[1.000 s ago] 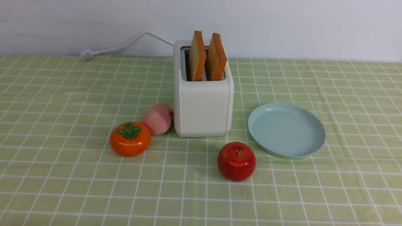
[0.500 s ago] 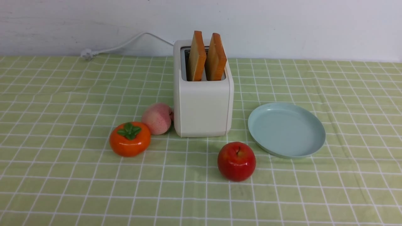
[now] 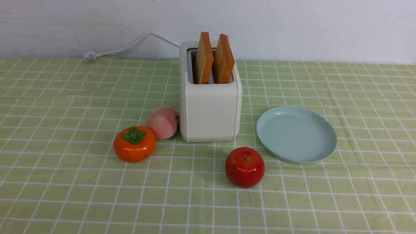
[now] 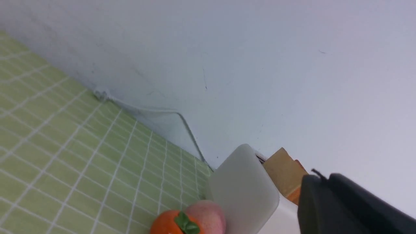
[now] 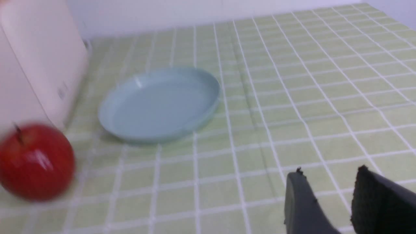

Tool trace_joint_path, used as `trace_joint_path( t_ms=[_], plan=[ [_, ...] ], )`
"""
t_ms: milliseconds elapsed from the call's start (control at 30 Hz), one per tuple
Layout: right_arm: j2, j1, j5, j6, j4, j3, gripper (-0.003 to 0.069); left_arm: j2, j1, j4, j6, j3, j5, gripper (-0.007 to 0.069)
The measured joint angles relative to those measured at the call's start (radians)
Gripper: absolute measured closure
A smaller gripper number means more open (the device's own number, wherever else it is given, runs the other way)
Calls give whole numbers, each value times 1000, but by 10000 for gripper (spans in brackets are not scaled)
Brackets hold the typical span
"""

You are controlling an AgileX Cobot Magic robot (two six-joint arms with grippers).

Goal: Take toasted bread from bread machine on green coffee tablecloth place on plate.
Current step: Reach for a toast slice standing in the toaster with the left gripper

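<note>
Two slices of toasted bread, the left slice (image 3: 203, 58) and the right slice (image 3: 223, 59), stand upright in the slots of the cream-white bread machine (image 3: 210, 110) on the green coffee tablecloth (image 3: 65, 195). The empty pale blue-green plate (image 3: 296, 134) lies to its right. Neither gripper shows in the front view. In the left wrist view my left gripper (image 4: 320, 177) has its jaws together, with the bread machine (image 4: 243, 191) and a bread slice (image 4: 283, 172) beyond it. In the right wrist view my right gripper (image 5: 330, 171) is open and empty above the cloth, well short of the plate (image 5: 159, 104).
A red apple (image 3: 244, 166) sits in front of the bread machine, near the plate's edge. An orange persimmon (image 3: 134, 144) and a peach (image 3: 162, 122) sit at the machine's left. The white power cord (image 3: 123, 48) runs along the back wall.
</note>
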Motion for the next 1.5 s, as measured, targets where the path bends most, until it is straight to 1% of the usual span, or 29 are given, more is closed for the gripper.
trace_joint_path(
  t_ms=[67, 100, 167, 233, 300, 367, 400, 467, 500, 533, 567, 600, 633, 733, 767, 800, 833, 933, 1000, 1033, 1067, 1200, 1267, 1300, 1333, 1367, 1433, 1467, 1500],
  plan=[
    [0, 0, -62, 81, 65, 0, 419, 55, 0, 28, 35, -45, 43, 638],
    [0, 0, -67, 88, 78, 0, 419, 62, 0, 29, 40, -49, 48, 638],
    [0, 0, -136, 157, 131, 0, 419, 153, -7, 41, 109, -96, 80, 638],
    [0, 0, -157, 169, 139, 0, 419, 181, -21, 41, 129, -111, 84, 638],
    [0, 0, -180, 178, 146, 0, 428, 230, -66, 41, 159, -138, 87, 638],
    [0, 2, -157, 193, 142, -29, 474, 295, -143, 41, 203, -169, 98, 638],
    [0, 6, -147, 193, 137, -39, 491, 301, -149, 41, 205, -172, 99, 638],
    [43, 32, -67, 193, 82, -145, 570, 393, -221, 41, 228, -204, 106, 638],
    [43, 32, -59, 192, 76, -155, 577, 402, -226, 41, 228, -204, 106, 638],
    [94, 62, 3, 178, 35, -239, 624, 464, -260, 42, 235, -227, 105, 638],
    [109, 70, 36, 167, 24, -260, 643, 483, -269, 42, 238, -239, 104, 638],
    [156, 106, 107, 135, 1, -327, 669, 562, -304, 48, 251, -271, 102, 638],
    [181, 117, 133, 121, -4, -349, 672, 582, -312, 51, 259, -287, 101, 638],
    [334, 219, 395, -42, -19, -556, 676, 763, -370, 82, 303, -386, 95, 638],
    [342, 225, 395, -50, -19, -567, 676, 783, -374, 83, 305, -399, 94, 638],
    [398, 260, 489, -100, -11, -635, 673, 846, -385, 87, 310, -440, 94, 638],
    [434, 283, 535, -127, -1, -678, 671, 898, -394, 89, 311, -476, 94, 638],
    [514, 332, 606, -180, 27, -768, 668, 1038, -432, 93, 312, -584, 92, 638],
    [545, 347, 617, -200, 44, -799, 666, 1091, -458, 96, 313, -632, 88, 638],
    [567, 357, 617, -213, 74, -820, 666, 1156, -496, 103, 316, -693, 69, 638],
    [569, 357, 617, -214, 78, -821, 666, 1162, -499, 103, 316, -699, 61, 638],
    [587, 359, 596, -262, 171, -829, 666, 1290, -522, 130, 316, -764, -101, 636],
    [588, 359, 582, -294, 188, -829, 664, 1348, -513, 132, 316, -768, -194, 616],
    [588, 359, 573, -310, 196, -829, 662, 1393, -506, 132, 316, -768, -254, 582],
    [588, 359, 571, -311, 198, -829, 662, 1393, -506, 132, 316, -768, -264, 582],
    [588, 359, 558, -321, 206, -829, 661, 1445, -495, 132, 319, -768, -342, 526],
    [588, 359, 550, -324, 208, -829, 660, 1482, -484, 132, 325, -768, -394, 476],
    [588, 359, 534, -325, 208, -829, 659, 1528, -465, 132, 335, -768, -453, 404],
    [588, 359, 519, -325, 209, -829, 659, 1555, -452, 132, 339, -768, -503, 352]
  ],
)
